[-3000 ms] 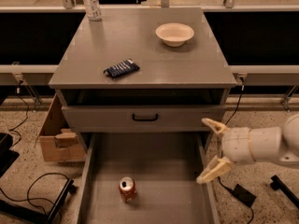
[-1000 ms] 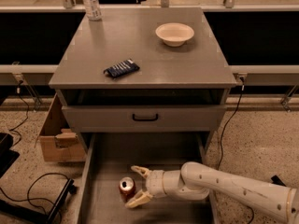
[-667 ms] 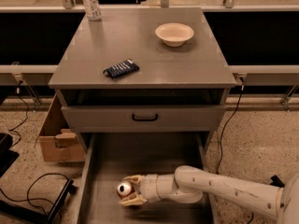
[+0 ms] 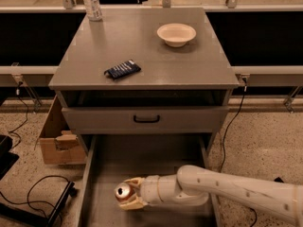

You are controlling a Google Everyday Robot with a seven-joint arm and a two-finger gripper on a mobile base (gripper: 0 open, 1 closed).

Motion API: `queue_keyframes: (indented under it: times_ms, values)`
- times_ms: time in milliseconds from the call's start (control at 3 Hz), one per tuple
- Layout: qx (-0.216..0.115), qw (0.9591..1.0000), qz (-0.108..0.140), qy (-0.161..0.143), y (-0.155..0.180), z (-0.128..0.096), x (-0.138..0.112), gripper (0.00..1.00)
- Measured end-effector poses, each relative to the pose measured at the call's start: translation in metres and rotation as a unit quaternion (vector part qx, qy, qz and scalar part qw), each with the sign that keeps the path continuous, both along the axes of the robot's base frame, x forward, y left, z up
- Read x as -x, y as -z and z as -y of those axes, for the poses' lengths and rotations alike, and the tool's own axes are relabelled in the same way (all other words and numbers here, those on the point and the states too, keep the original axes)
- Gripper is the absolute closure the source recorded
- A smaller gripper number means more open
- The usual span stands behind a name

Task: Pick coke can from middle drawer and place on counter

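One coke can (image 4: 124, 192) at six o'clock, clasped by the one gripper (image 4: 125, 193) in the middle drawer (image 4: 142, 160). Two drawers. On the counter (image 4: 142, 41): one bowl (image 4: 176, 34), one bottle (image 4: 91, 2), one dark packet (image 4: 122, 69). One cardboard box (image 4: 57, 143) at eight o'clock.

gripper (image 4: 123, 194) clasping coke can (image 4: 124, 191), inside open drawer (image 4: 151, 157)

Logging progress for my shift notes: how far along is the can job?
Done: the middle drawer stands open, with the gripper inside it. In hand: the gripper is closed on the coke can, which is tilted, inside the drawer. Left: lifting it out and setting it on the counter.
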State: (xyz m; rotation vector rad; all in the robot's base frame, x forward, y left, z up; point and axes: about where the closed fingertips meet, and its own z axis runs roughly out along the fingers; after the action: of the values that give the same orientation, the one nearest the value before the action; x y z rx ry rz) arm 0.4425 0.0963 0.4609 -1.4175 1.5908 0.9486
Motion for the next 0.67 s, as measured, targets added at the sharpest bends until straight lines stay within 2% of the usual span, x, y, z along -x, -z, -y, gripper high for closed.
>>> queue_keyframes:
  times_ms: [333,667]
  values:
    - [-0.001,0.9996,-0.025,0.016,-0.067,0.045,0.049,1.00]
    - [-0.008,0.9989,-0.007,0.045,-0.155,0.104,0.054,1.00]
